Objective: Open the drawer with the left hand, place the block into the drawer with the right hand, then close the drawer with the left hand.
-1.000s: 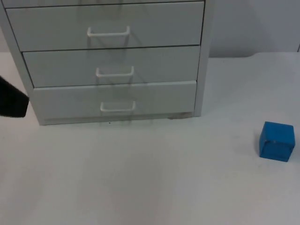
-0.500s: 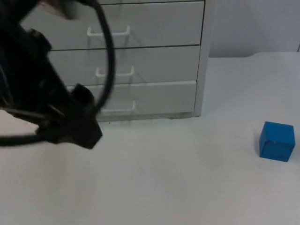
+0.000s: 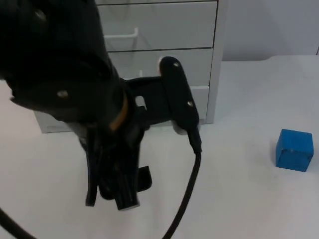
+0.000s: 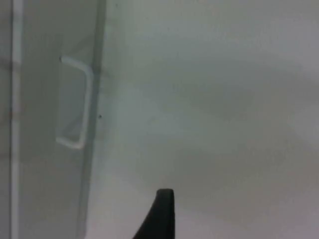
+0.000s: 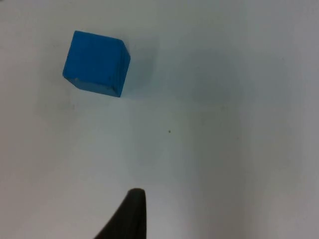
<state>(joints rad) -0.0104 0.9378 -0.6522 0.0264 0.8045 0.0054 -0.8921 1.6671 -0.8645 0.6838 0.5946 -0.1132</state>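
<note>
Drawer (image 3: 164, 62): shut, handle (image 4: 77, 104) untouched. Opening not begun.
My left gripper (image 3: 117, 191): over table before cabinet, finger state — cannot tell.
Block (image 3: 294, 150): on table, well apart from cabinet.
My right gripper (image 5: 127, 219): near block (image 5: 96, 63), waiting, state — cannot tell.

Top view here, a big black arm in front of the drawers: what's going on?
The left arm is in front of the white drawer unit, with the left gripper low over the table, not touching any handle. Its wrist view faces a drawer handle. The visible drawers look shut. The blue block sits alone on the table, apart from the unit, ungrasped; the right gripper waits above it, and the block shows in its wrist view.
</note>
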